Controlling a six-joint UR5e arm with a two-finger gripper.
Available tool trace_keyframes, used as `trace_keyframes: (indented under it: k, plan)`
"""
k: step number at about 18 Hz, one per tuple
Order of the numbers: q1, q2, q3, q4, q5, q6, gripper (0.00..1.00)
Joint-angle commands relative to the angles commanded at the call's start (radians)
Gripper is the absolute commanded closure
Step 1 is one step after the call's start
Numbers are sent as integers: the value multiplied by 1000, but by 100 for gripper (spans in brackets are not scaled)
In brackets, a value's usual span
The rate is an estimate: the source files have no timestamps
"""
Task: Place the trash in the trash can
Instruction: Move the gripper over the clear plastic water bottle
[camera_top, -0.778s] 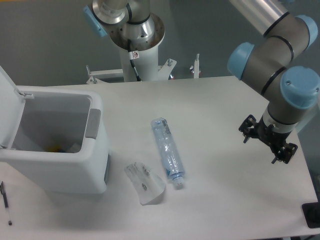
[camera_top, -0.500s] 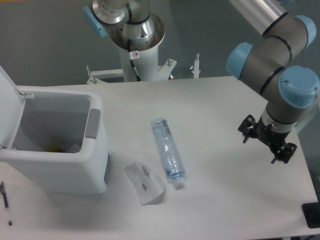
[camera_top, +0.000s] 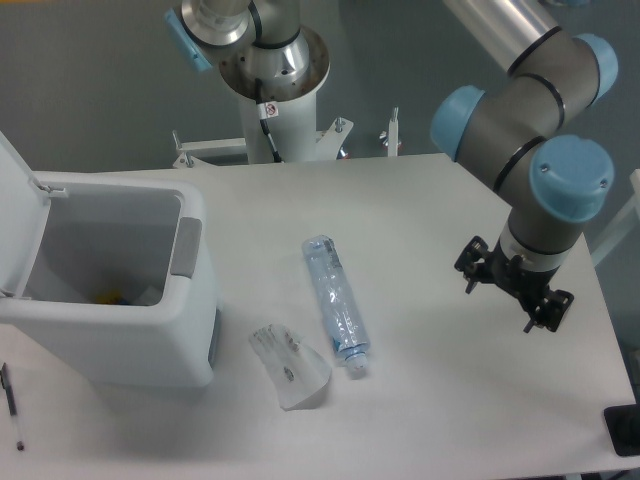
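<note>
Since the earlier frame the arm has swung leftward, carrying the gripper (camera_top: 511, 297) in from the right side of the tabletop (camera_top: 430, 220) toward the middle. It hangs above bare surface, holding nothing; its fingers are spread wide open.

Well to its left, the water bottle (camera_top: 335, 304) lies flat near the tabletop's centre, cap end pointing toward the front edge. Just beside that cap end, to the left, the cone-shaped cup (camera_top: 290, 366) lies on its side. Farther left stands the trash can (camera_top: 120, 340), lid (camera_top: 18, 215) flipped up, mouth open, grey panel on the rim facing the bottle.

Open tabletop stretches between gripper and bottle. A thin pen (camera_top: 12, 405) lies at the front left corner.
</note>
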Motion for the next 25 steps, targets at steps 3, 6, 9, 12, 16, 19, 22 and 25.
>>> trace_keyframes:
  k: [3,6,9,12,16,19,22,25]
  plan:
    - [-12,0,-14,5,-1,-54,0]
    - [-25,20,-74,61,-5,-71,0]
    - [-54,51,-140,104,-8,-212,0]
    - [-89,51,-149,123,-6,-289,0]
    - [-130,52,-218,149,-3,-402,0]
    - [-140,57,-271,221,-2,-444,0]
    - [-147,55,-288,244,-2,-468,0]
    - [-149,52,-288,244,-9,-470,0]
